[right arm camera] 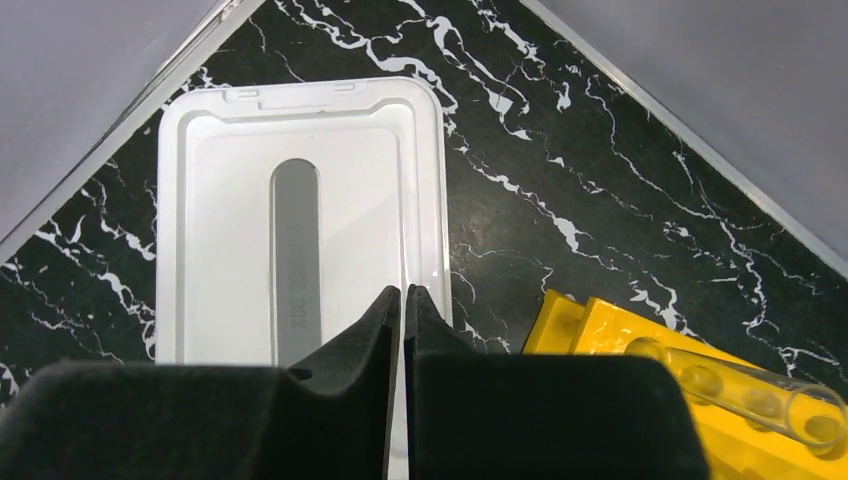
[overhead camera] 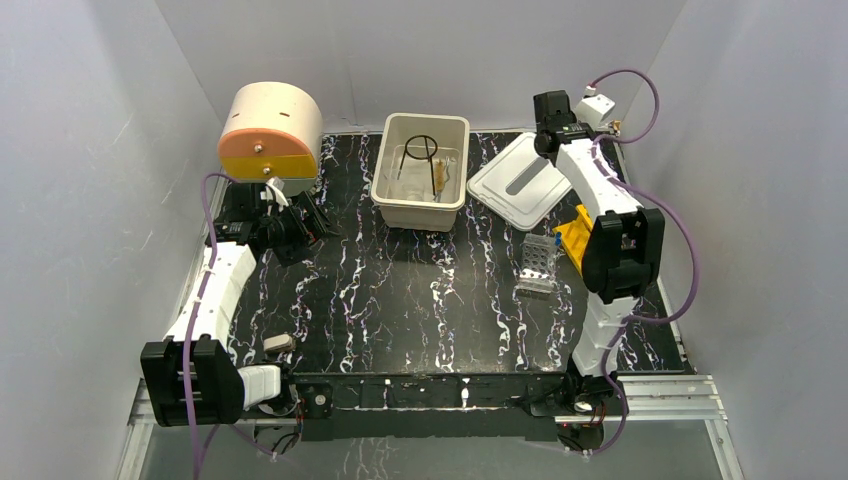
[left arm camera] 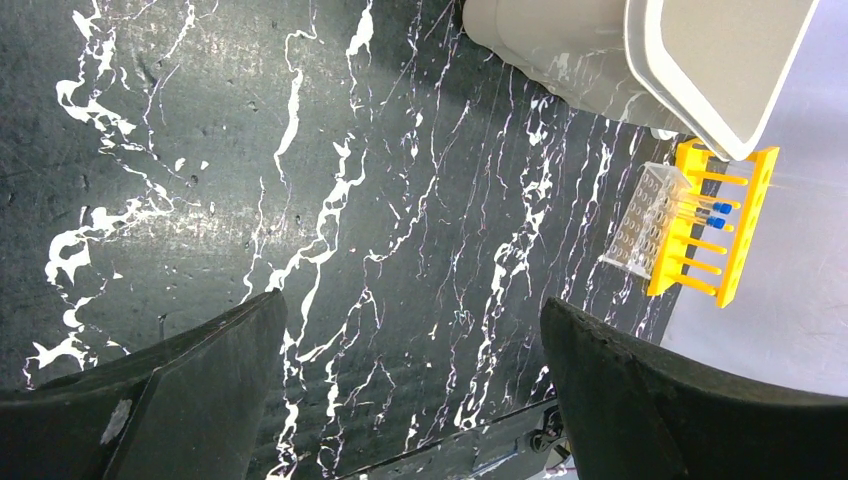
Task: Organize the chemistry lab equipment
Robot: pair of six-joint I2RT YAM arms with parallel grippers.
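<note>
Hanging at far left with jaws spread, left gripper (left arm camera: pixel 408 320); bin (overhead camera: pixel 420 117) mid-table; right gripper (right arm camera: pixel 402 300), jaws pressed together, above lid (overhead camera: pixel 515 185); grey rack (overhead camera: pixel 537 265) just beside yellow rack (overhead camera: pixel 572 235), lengthwise near-to-far, much nearer right arm (overhead camera: pixel 620 250).

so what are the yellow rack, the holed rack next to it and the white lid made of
yellow rack: likely moulded plastic, opaque, uniform bright colour, slightly glossy. holed rack: unclear; grey and metallic from above, but translucent like clear plastic in the left wrist view. white lid: probably thin moulded plastic, smooth, formed rim.
</note>
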